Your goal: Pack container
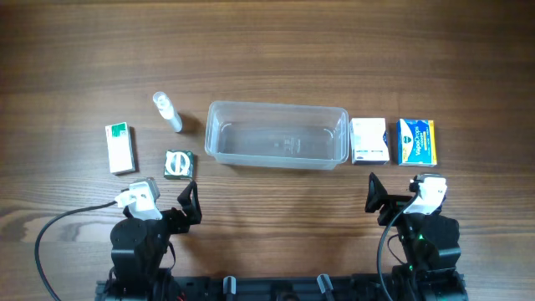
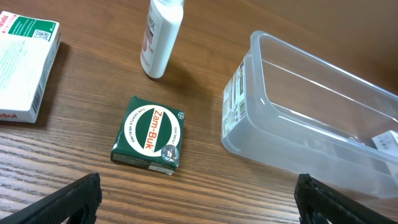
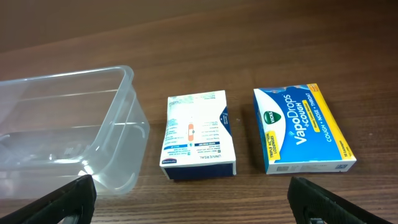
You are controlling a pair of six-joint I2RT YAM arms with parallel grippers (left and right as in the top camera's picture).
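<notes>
The clear plastic container (image 1: 277, 135) stands empty at the table's middle; it also shows in the left wrist view (image 2: 311, 118) and the right wrist view (image 3: 62, 130). Left of it lie a green Zam-Buk box (image 1: 178, 163) (image 2: 150, 135), a small white bottle (image 1: 166, 111) (image 2: 160, 34) and a white-green box (image 1: 120, 148) (image 2: 22, 65). Right of it lie a white-blue box (image 1: 369, 140) (image 3: 198, 134) and a blue VapoDrops box (image 1: 416, 140) (image 3: 301, 129). My left gripper (image 1: 189, 203) (image 2: 199, 202) is open and empty, near the Zam-Buk box. My right gripper (image 1: 374, 194) (image 3: 199, 202) is open and empty, in front of the white-blue box.
Both arm bases sit at the table's front edge, with a black cable (image 1: 50, 242) looping at the front left. The wooden table (image 1: 276, 50) stretches bare behind the container.
</notes>
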